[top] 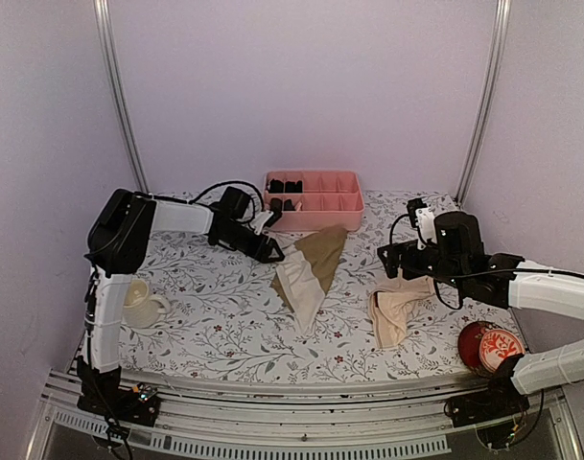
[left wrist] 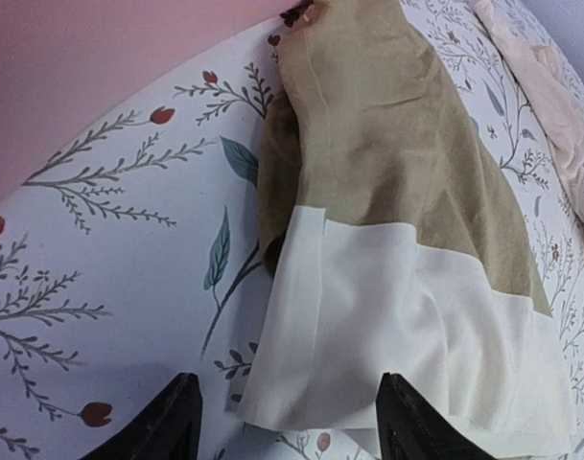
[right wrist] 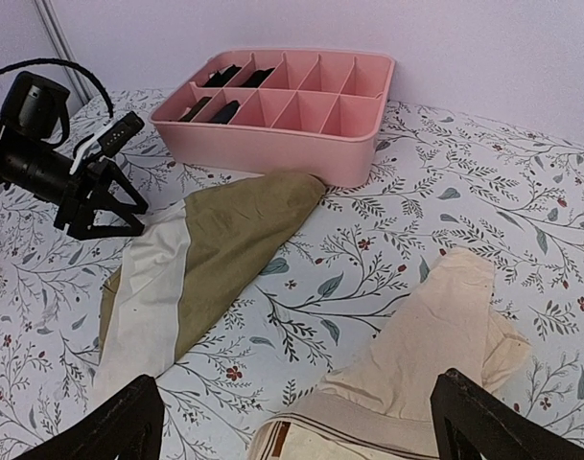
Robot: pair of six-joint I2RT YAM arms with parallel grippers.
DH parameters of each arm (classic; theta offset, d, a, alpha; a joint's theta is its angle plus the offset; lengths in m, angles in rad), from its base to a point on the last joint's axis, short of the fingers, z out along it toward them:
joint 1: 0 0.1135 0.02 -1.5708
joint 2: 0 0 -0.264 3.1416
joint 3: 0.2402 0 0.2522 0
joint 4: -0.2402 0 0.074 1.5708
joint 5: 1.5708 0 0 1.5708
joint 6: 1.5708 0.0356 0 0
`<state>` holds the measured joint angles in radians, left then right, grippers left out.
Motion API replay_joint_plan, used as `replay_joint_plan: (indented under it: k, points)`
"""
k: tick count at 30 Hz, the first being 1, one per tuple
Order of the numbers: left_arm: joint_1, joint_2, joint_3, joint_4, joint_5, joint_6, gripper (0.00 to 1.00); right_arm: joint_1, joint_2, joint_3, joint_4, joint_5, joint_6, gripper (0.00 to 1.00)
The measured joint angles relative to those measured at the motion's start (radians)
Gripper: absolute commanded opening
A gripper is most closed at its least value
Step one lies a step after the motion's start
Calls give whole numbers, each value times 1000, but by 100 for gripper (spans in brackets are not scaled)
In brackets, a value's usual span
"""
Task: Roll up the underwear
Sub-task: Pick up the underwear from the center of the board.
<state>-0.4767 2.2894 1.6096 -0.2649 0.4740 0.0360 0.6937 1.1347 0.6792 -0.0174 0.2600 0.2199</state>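
Note:
The olive-brown underwear point(top: 314, 265) with a cream-white part lies spread out mid-table; it also shows in the left wrist view point(left wrist: 397, 192) and the right wrist view point(right wrist: 215, 249). The pale peach-beige underwear point(top: 397, 309) lies crumpled to its right, also in the right wrist view point(right wrist: 435, 355). My left gripper point(top: 272, 251) is open and empty at the olive garment's upper left edge; the cream hem lies between its fingertips point(left wrist: 172, 422). My right gripper point(top: 399, 261) is open and empty well above the peach garment's far end.
A pink compartment tray point(top: 315, 213) holding small black bundles point(top: 283, 187) stands at the back. A cream mug point(top: 141, 302) sits at the left. A red round tin point(top: 490, 347) sits at the front right. The table has a floral cloth point(top: 224, 316).

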Motion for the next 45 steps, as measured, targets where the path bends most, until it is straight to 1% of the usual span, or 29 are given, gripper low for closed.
replay_joint_plan:
  k: [5,10,13,15,17,19,20,27,32,35,39,42,45]
  points:
    - [-1,10,14,-14,13,2,47,0,1,0,0,0,0,99]
    - [-3,13,17,-26,16,0,40,0,10,0,0,1,0,99]
    - [-4,13,17,-29,16,-3,33,0,17,0,0,1,-1,99]
    - [-5,13,17,-35,16,-6,25,0,21,0,0,1,-1,99]
    - [-6,13,17,-42,16,-10,11,0,27,0,0,2,-2,99]
    - [-8,13,17,-53,17,-15,1,0,33,0,1,1,-4,99]
    - [-8,13,17,-59,15,-15,0,0,35,0,0,0,-6,99]
    - [-11,9,19,-85,39,-19,0,16,39,0,35,-59,-51,99]
    - [-27,-55,19,-138,98,-23,0,114,60,4,104,-37,-127,99]
    - [-45,-139,18,-145,153,-31,0,193,109,17,156,10,-196,99]
    - [-62,-254,-11,-116,215,-55,0,304,215,48,258,109,-294,99]
    - [-67,-297,-35,-91,249,-75,0,375,332,85,350,208,-365,99]
    - [-68,-303,-63,-65,275,-95,0,418,441,134,410,299,-406,99]
